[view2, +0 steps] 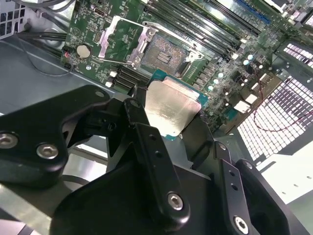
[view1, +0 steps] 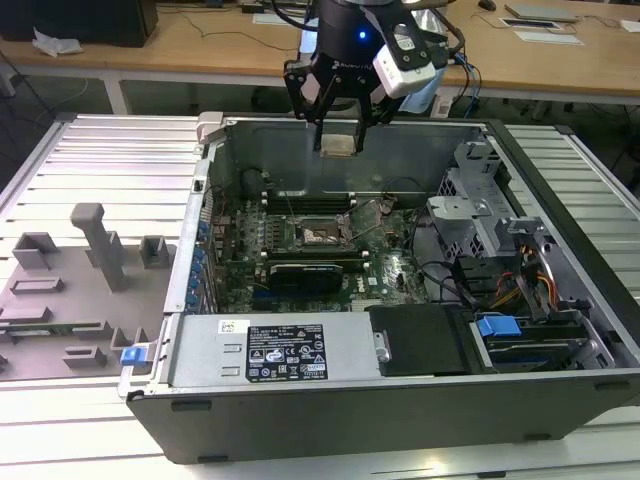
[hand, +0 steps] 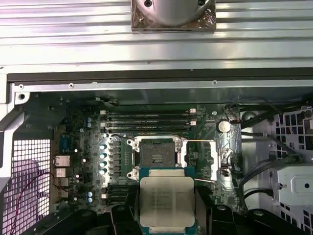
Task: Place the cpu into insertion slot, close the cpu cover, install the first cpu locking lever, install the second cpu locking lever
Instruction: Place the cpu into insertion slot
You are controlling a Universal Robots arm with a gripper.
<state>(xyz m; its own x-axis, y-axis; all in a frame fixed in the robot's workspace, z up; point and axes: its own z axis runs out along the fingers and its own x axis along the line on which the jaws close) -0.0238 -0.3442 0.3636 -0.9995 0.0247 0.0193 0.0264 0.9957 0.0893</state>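
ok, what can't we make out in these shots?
- cpu underside: faces away in both wrist views.
- cpu's gripped edges, second wrist view: covered by the claw.
- insertion slot contacts, exterior view: too small.
- motherboard patch behind the cpu, first wrist view: hidden by cpu and claw.

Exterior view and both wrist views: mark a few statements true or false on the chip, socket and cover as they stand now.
1. The gripper is shut on the small flat square silver-topped cpu. True.
2. The cpu sits in the square black-framed insertion slot. False: the gripper holds it up, and the slot is empty.
3. The thin silvery frame-plate cpu cover lies closed over the slot. False: it is swung open beside it.
4. The slot is on the green circuit board. True.
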